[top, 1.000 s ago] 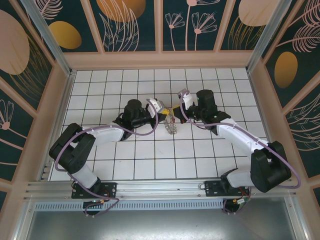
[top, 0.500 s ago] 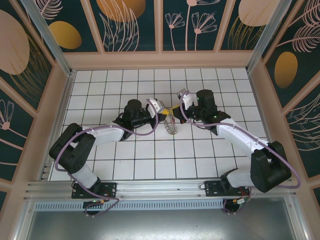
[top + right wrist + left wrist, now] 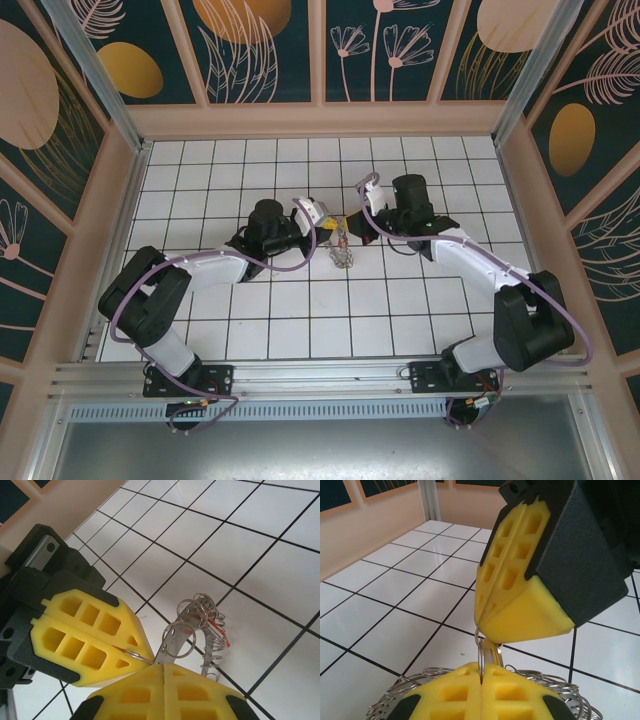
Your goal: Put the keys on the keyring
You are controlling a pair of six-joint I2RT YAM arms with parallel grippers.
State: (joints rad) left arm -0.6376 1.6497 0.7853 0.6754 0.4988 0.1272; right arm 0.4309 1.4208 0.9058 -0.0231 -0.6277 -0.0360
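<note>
Right wrist: left gripper point(image 3: 141, 657) and right gripper point(image 3: 163, 667), jaws clamped on the keyring point(image 3: 199, 622), are seemingly spreading a loop for threading a key point(image 3: 220, 630).

Yellow pads point(image 3: 520, 610); silver keyring point(image 3: 168, 647); white tiles point(image 3: 240, 545), black grid.

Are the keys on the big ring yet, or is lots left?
Seemingly done: a red-tagged key hangs among the loops of the keyring. In hand: left end effector and right end effector, both shut, pinch small loops on its rim. Left: I can't tell if more needs threading.
</note>
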